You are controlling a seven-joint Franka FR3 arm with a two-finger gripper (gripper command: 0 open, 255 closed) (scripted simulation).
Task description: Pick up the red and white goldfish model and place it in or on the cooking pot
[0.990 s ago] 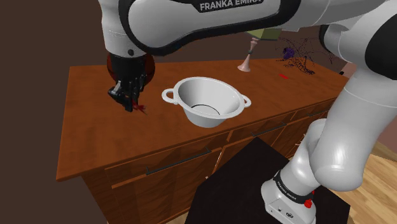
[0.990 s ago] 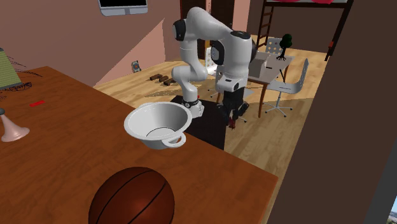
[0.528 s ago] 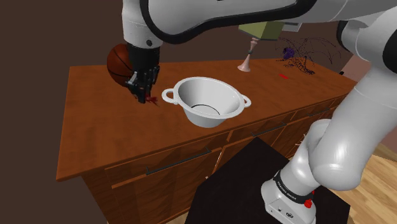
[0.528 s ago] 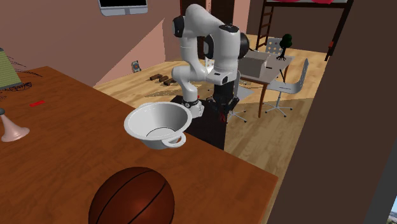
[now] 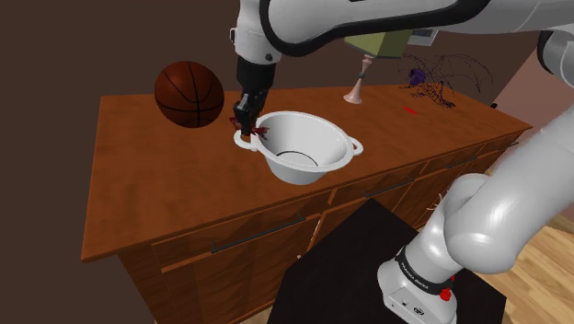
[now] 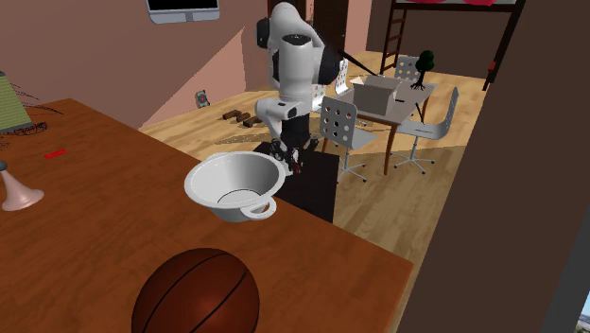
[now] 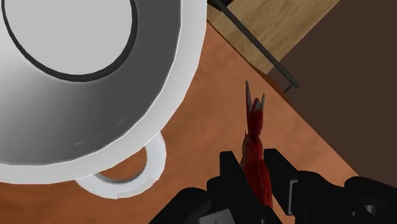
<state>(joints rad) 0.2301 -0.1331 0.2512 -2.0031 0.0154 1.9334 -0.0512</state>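
Two fingers of the pincer (image 7: 252,160) clamp the red goldfish (image 7: 255,121) just outside the white pot (image 5: 279,136) — I'd centre it over the hollow, then let go.

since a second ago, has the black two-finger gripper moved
Yes. In the shoulder view the gripper, holding the red fish, moved right from the brown basketball to the white pot.

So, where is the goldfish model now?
Clasped in the pincer, the goldfish model hangs by the white pot's handle, on the shoulder view's left, near the basketball.
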